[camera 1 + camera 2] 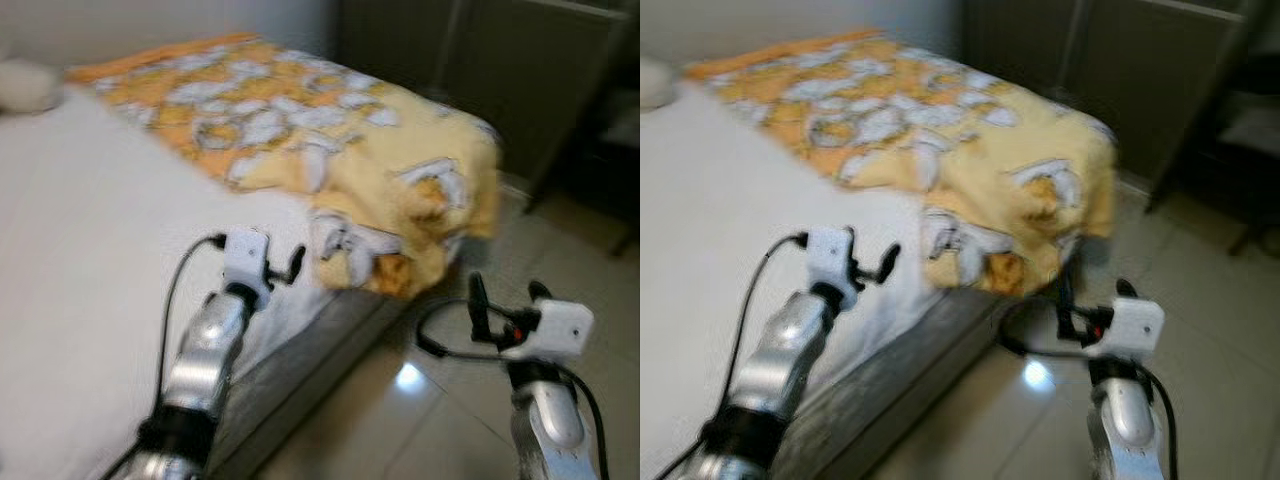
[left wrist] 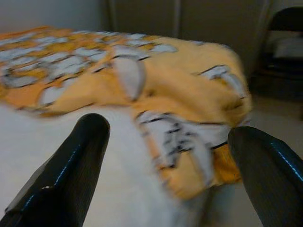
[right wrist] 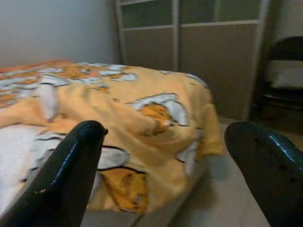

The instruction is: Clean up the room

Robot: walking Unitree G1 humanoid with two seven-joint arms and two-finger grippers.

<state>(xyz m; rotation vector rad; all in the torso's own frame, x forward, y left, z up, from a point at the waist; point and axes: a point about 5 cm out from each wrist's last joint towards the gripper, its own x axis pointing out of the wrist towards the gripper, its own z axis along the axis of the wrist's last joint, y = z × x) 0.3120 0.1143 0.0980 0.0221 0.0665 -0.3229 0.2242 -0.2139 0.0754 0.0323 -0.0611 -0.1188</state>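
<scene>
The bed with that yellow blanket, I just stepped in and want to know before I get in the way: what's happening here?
The robot stands at the corner of the bed, facing the rumpled yellow blanket that hangs over the bed's end. Its left claw hovers open over the white sheet, just short of the blanket's edge. Its right claw is open above the tiled floor beside the bed. Neither holds anything; the blanket is not yet grasped.

Your left claw (image 1: 283,268) is above the bed (image 1: 80,250); the blanket (image 1: 330,150) covers its far corner; right claw (image 1: 505,300) above floor (image 1: 440,420).
</scene>
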